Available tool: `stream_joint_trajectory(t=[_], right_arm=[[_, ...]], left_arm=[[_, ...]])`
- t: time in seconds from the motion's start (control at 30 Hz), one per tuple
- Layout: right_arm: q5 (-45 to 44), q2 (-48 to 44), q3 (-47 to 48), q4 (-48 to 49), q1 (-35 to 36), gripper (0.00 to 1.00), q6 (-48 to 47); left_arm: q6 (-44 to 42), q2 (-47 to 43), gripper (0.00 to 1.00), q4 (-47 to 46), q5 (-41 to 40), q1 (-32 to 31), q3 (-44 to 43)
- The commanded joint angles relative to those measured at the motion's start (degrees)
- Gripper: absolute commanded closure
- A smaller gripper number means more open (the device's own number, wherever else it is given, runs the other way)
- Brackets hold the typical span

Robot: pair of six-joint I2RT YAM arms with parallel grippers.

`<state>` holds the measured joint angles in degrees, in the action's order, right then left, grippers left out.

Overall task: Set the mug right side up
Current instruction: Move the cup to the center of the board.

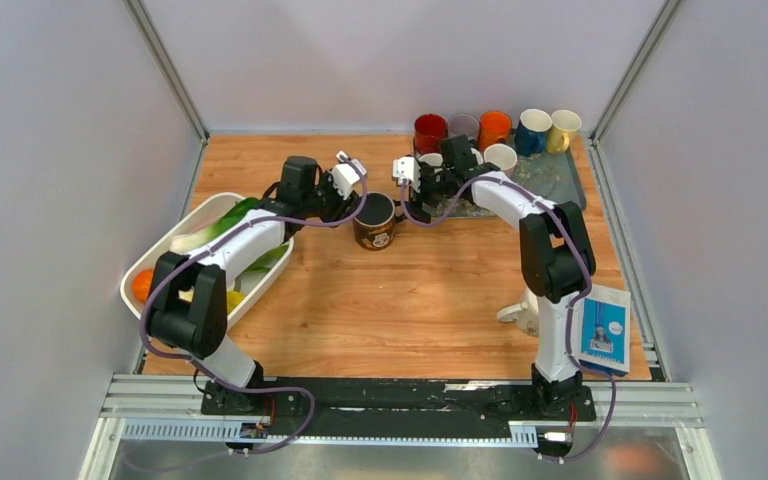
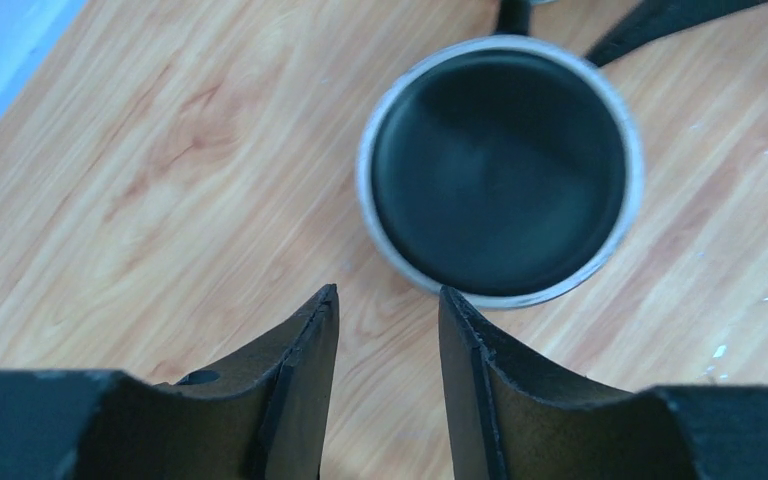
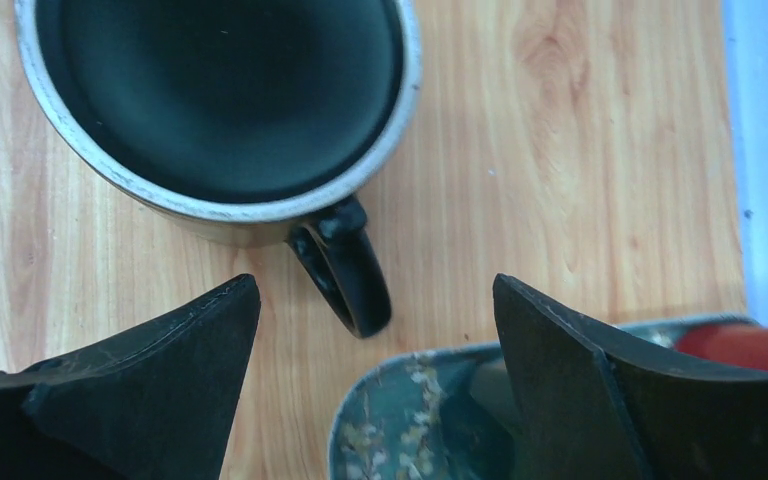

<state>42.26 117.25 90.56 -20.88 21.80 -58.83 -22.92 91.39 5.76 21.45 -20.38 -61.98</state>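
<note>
Mug [image 1: 374,220] stands upside down, mouth down, on the wood just left of the tray [image 1: 560,182]. Right gripper [image 3: 375,282] hovers over the tray's left edge, jaws wide, empty. Left gripper [image 2: 388,298] sits farther left of the tray, jaws parted, empty.

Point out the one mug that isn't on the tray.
The dark brown mug with the black underside, standing upside down alone on the wooden table; the other mugs all sit on the grey tray at the back.

Left tool [image 2: 388,300] jaws stand slightly apart, right tool [image 3: 375,290] jaws spread wide.
</note>
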Motion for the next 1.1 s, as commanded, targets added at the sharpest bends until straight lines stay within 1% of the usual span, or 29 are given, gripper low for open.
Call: stream_joint_trajectory(t=[0.0,0.1,0.23,0.3,0.4,0.43,0.5,0.57,0.77,0.83,0.97,1.07], right_arm=[[3.86,2.59,3.56,-3.43,2.12,0.08,-5.92],[3.84,4.62,5.35,-3.97,3.57,0.07,-6.24],[3.62,5.93,7.18,-8.05,4.32,0.11,-5.14],[3.35,3.8,4.17,-8.94,4.36,0.13,-3.86],[2.92,-1.68,-3.9,-8.93,4.3,0.14,-2.57],[3.08,-2.76,-6.21,-8.91,4.3,0.14,-1.09],[2.9,-3.02,-7.43,-8.91,4.3,0.14,2.34],[0.99,-1.23,-5.91,-8.13,4.35,0.15,6.55],[-5.06,3.95,-1.91,1.55,4.35,0.16,20.16],[-6.54,5.1,-1.61,3.98,4.58,0.22,23.41],[-6.98,6.35,-1.85,4.7,5.25,0.39,24.03],[-5.67,5.87,-2.93,4.52,5.26,0.57,23.51]], left_arm=[[-2.31,-3.5,0.5,1.54,-2.04,3.29,-2.0],[0.39,-5.58,0.49,1.37,0.97,4.06,-2.3],[4.98,-8.68,0.48,1.51,0.16,5.09,-1.89],[7.85,-10.59,0.47,1.24,-0.62,5.93,-1.27],[10.47,-13.76,0.47,0.12,-1.55,6.54,0.56],[11.68,-14.3,0.47,-1.3,-1.7,6.64,1.97],[13.2,-15.29,0.48,-2.62,-1.31,6.59,3.38],[14.24,-15.37,0.48,-2.79,-0.82,6.59,3.99],[14.72,-14.72,0.48,-2.9,-0.66,6.65,3.94],[14.71,-14.65,0.48,-3.0,-0.66,6.64,3.6],[13.62,-14.94,0.48,-2.56,-0.77,6.63,3.2],[11.27,-15.2,0.48,-1.36,-0.91,6.66,2.86]])
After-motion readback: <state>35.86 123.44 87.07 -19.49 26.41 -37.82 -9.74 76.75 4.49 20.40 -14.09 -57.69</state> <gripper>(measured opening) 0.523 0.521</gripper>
